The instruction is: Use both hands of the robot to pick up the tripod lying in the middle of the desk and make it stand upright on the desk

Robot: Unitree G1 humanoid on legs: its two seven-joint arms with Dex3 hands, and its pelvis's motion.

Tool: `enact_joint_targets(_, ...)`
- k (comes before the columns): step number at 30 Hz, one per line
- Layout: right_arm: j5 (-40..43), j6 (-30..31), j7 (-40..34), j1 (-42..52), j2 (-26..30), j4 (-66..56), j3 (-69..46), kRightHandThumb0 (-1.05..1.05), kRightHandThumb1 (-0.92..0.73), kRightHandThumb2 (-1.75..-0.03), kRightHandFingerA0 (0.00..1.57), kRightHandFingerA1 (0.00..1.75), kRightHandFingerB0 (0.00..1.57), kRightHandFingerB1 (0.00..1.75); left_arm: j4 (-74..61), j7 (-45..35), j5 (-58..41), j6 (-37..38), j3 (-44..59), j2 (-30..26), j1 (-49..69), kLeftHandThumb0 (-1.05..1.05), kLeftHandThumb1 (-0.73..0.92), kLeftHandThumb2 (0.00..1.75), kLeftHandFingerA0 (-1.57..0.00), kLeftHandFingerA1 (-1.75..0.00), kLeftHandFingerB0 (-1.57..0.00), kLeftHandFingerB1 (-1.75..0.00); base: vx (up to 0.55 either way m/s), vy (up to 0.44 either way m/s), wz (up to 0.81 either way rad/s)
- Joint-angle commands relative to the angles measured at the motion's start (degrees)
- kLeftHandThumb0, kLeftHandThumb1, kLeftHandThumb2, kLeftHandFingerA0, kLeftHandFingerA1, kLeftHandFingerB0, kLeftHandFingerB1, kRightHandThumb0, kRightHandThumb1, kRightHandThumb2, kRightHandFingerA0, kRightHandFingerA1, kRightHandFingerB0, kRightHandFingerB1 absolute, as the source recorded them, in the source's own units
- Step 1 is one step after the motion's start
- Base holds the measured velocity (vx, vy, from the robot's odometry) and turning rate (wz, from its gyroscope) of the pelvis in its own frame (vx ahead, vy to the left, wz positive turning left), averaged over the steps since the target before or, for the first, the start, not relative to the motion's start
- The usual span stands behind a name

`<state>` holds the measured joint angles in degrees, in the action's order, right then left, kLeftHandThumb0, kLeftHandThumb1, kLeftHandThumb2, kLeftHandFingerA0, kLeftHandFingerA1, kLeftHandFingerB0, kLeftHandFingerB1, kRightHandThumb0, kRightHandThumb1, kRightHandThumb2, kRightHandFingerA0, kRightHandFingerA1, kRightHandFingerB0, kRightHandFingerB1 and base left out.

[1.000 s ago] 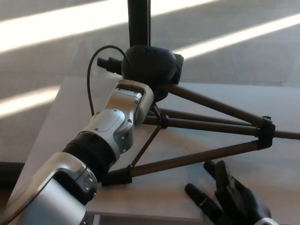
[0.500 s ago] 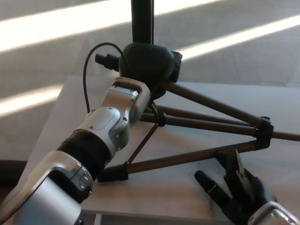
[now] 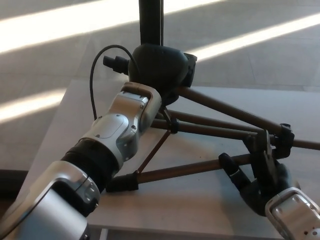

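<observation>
The black tripod (image 3: 210, 125) lies on its side on the grey desk (image 3: 200, 210) with its brown legs spread to the left and its centre column running out of the right edge of the head view. My left hand (image 3: 157, 65) is shut on the far leg's left end. My right hand (image 3: 257, 172) is open at the lower right, its fingers (image 3: 231, 167) spread right at the near leg (image 3: 190, 169) beside the black leg joint (image 3: 283, 140).
The near leg's black foot (image 3: 121, 183) rests close to the desk's front edge. A black cable (image 3: 95, 80) loops from my left wrist over the desk's left side. Sunlit floor lies beyond the desk.
My right hand has risen from the desk's front edge up and forward to the near leg. The left hand keeps its hold on the far leg's left end. The tripod has barely shifted.
</observation>
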<state>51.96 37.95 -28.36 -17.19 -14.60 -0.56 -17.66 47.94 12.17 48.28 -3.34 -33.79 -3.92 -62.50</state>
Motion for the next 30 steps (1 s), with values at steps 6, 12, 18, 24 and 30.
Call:
enact_joint_targets(6,-2.2,2.5,0.1,8.8,-3.1,1.7,5.5,-0.78,-0.67,-0.6,0.15,1.04,0.31,0.88,1.1,2.5,-0.6,2.8,1.3,-0.2,-5.3,-0.23,0.49,1.07,-1.18,-1.36,-0.89,-1.15,0.0,0.0,0.0)
enact_joint_targets(12,-2.7,3.0,-0.3,10.7,-1.6,1.2,7.4,-0.8,-0.68,-0.61,0.23,1.1,0.37,0.88,3.3,3.8,-0.2,5.5,1.3,-1.3,-8.3,-0.28,0.71,0.87,-0.96,-1.23,-0.78,-0.88,0.0,0.0,0.0)
enact_joint_targets(18,-2.6,2.3,0.6,10.3,-0.5,2.3,7.0,-0.82,-0.7,-0.59,0.22,1.16,0.39,0.9,4.5,2.3,-0.1,5.9,1.3,-1.1,-10.2,-0.28,0.54,1.06,-1.16,-1.29,-0.87,-1.07,0.0,0.0,0.0)
enact_joint_targets(24,-3.2,0.0,0.2,7.6,-0.2,4.6,5.5,-0.81,-0.71,-0.59,0.21,1.18,0.33,0.95,3.7,2.1,-0.2,5.3,1.6,-0.7,-10.0,-0.25,0.58,0.92,-0.94,-1.59,-0.82,-1.19,0.0,0.0,0.0)
enact_joint_targets(30,-3.6,-2.0,-0.5,4.4,0.1,7.4,3.5,-0.87,-0.68,-0.62,0.16,1.35,0.28,1.05,3.6,3.4,-0.3,6.0,1.6,-0.4,-8.2,-0.24,0.63,0.94,-0.93,-1.55,-0.8,-1.14,0.0,0.0,0.0)
